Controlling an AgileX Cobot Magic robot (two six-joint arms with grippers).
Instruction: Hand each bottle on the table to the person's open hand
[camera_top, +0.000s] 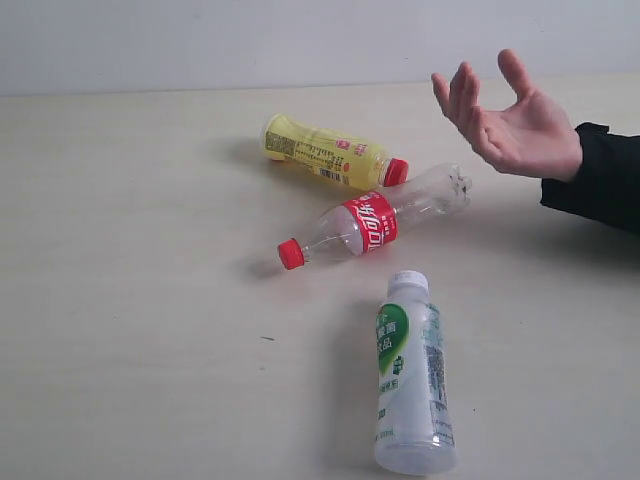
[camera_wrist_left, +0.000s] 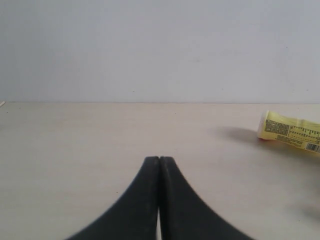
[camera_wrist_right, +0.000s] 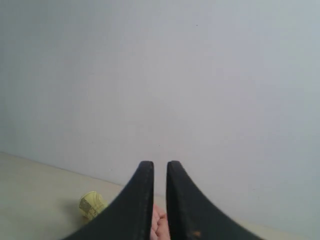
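Three bottles lie on their sides on the table (camera_top: 130, 250). The yellow bottle (camera_top: 330, 155) with a red cap is farthest back. The clear bottle (camera_top: 375, 223) with a red label and cap lies in front of it. The white-green bottle (camera_top: 412, 380) is nearest the front. The floral-labelled bottle is out of view. The person's open hand (camera_top: 510, 120) hovers at the back right, empty. Neither gripper shows in the exterior view. My left gripper (camera_wrist_left: 159, 158) is shut on nothing, with the yellow bottle (camera_wrist_left: 290, 131) off to one side. My right gripper (camera_wrist_right: 160, 164) stands narrowly open and empty, the hand (camera_wrist_right: 159, 225) and the yellow bottle (camera_wrist_right: 91, 205) beyond it.
A black sleeve (camera_top: 600, 180) covers the person's forearm, which reaches in from the right edge. A pale wall (camera_top: 200, 40) runs behind the table's far edge. The left half of the table holds a few tiny dark specks.
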